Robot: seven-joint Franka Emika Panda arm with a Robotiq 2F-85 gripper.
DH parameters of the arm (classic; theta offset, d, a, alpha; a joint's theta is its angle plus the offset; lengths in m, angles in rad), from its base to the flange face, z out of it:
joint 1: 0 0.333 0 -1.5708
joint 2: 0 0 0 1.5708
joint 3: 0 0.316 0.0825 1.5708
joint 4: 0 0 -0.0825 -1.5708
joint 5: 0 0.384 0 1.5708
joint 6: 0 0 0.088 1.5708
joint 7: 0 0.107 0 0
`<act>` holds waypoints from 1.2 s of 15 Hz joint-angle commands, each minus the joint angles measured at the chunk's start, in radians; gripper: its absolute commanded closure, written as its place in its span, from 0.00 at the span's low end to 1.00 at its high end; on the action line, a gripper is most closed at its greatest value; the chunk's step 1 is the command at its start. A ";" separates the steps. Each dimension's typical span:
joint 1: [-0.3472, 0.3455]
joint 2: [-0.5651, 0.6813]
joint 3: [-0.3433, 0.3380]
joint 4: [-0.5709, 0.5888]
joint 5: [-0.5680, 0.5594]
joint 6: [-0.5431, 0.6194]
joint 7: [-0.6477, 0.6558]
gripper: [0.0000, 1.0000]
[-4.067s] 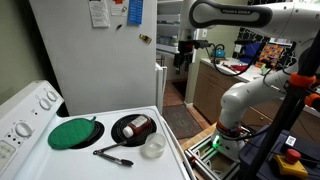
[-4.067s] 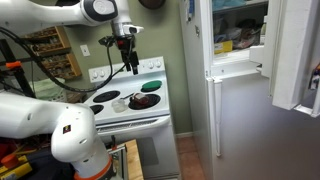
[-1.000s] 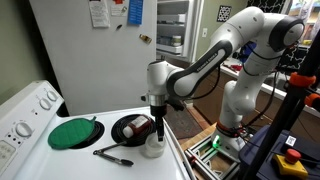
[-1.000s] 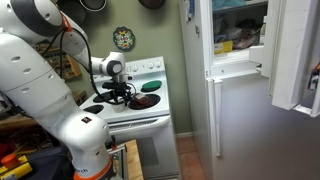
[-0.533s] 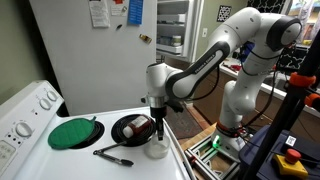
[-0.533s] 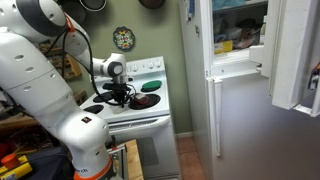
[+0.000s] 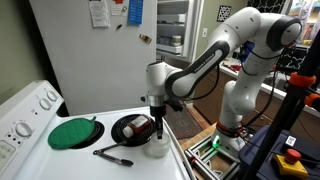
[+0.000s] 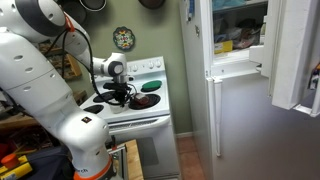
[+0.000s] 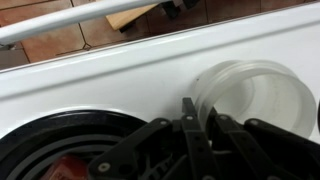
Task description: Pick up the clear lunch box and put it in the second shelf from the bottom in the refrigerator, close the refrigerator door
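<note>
Arm is down at the stove [image 7: 85,165]. Gripper [image 7: 155,133] hangs directly over the clear lunch box [image 7: 154,149], which sits on the stove top at its front corner, just beside the black burner [image 7: 132,127].

Change over the last four seconds: the arm swung from high up near the refrigerator [image 7: 85,60] down to this corner. Over the last second I see almost nothing more: same pose, and the box is in the same spot. Judgement: the approach is over and the grasp has just begun. No lift yet.

Wrist view: the box [image 9: 255,95] lies to one side of the dark fingers [image 9: 189,118], with one finger seeming to overlap its near rim. The fingers are closed, pinching the wall, though the tips are lost against the dark linkage.

The refrigerator door [image 8: 296,55] stands wide open and the white shelves [image 7: 172,30] are exposed. Placing the box and shutting the door are both still to do.

Risk, judged: the thin translucent wall may flex or slip under a rim pinch.
</note>
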 commanded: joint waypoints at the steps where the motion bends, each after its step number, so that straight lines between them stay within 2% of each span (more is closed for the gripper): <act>1: 0.011 -0.062 -0.022 -0.010 -0.008 -0.030 0.020 0.97; 9: -0.008 -0.314 -0.099 -0.036 -0.017 -0.198 0.110 0.97; 13: -0.042 -0.464 -0.120 -0.045 -0.066 -0.299 0.181 0.97; 14: -0.034 -0.365 -0.114 -0.002 -0.038 -0.264 0.139 0.89; 18: -0.047 -0.447 -0.117 -0.018 -0.049 -0.296 0.158 0.89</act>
